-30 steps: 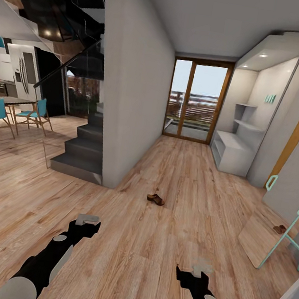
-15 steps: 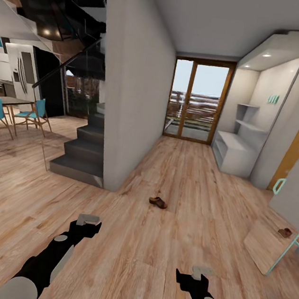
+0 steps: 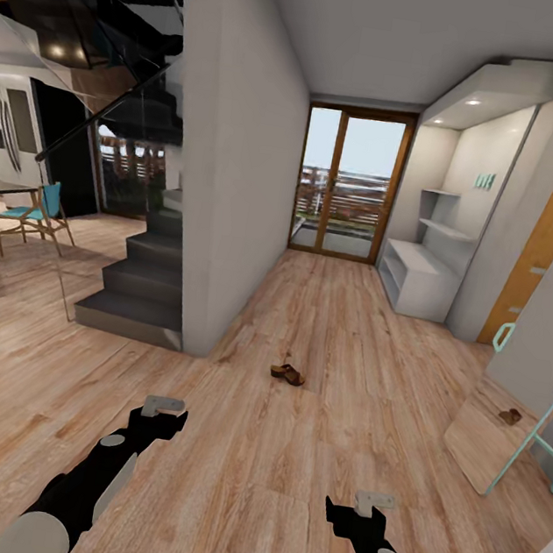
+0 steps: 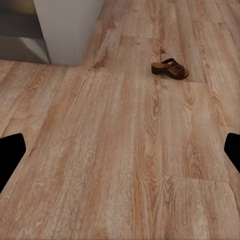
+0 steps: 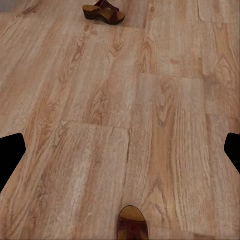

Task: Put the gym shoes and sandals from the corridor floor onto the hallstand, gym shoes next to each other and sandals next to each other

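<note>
Head view gives me one sandal (image 3: 287, 373) on the corridor floor (image 3: 347, 340), hallstand (image 3: 417, 282) far right; left claw (image 3: 164, 408) and right claw (image 3: 374, 501) both spread, empty.

corridor floor (image 3: 302, 458): light brown wood-plank laminate, clear grain, faint sheen | sandal (image 3: 287, 373): dark brown leather look, tan footbed | hallstand (image 3: 418, 280): smooth matt light grey | wall (image 3: 230, 172): plain matt grey | door frame (image 3: 394, 188): warm wood | stairs (image 3: 133, 290): matt dark grey
</note>
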Motion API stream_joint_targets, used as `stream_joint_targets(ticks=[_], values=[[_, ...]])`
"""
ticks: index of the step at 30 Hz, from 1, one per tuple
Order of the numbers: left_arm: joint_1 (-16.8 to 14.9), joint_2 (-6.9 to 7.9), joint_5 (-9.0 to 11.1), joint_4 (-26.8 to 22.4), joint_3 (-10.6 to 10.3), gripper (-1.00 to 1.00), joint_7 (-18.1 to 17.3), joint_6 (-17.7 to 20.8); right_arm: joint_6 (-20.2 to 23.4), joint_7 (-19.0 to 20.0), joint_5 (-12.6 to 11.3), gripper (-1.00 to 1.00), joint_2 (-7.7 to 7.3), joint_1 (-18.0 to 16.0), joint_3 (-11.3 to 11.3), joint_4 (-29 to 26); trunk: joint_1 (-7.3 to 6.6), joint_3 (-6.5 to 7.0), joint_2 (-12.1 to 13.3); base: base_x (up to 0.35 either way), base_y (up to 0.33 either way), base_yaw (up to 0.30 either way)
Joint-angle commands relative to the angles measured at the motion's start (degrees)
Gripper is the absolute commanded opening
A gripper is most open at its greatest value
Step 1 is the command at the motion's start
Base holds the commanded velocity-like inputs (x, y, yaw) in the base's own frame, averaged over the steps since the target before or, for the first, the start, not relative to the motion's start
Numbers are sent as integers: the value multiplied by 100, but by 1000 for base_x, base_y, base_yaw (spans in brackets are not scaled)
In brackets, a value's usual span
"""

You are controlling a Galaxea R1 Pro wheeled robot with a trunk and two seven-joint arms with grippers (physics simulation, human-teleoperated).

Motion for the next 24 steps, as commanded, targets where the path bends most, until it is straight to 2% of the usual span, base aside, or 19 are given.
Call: stream_joint_targets(ticks=[1, 12, 21, 24], values=[[-3, 0, 9, -10, 4, 100, -16, 34, -8, 6, -1, 100, 1, -3, -8, 0, 0, -6, -3, 2, 22, -11], [-4, 0, 16, -11, 10, 100, -16, 34, -12, 6, -1, 100, 1, -3, -13, -1, 0, -29, -3, 1, 6, -3], [-3, 0, 19, -11, 12, 100, -16, 34, -9, 6, -1, 100, -4, -3, -29, 5, 197, -269, -364, 0, 0, 0], [-4, 0, 19, -11, 12, 100, -16, 33, -10, 6, -1, 100, -6, -3, -31, 15, 197, -296, -364, 0, 0, 0]])
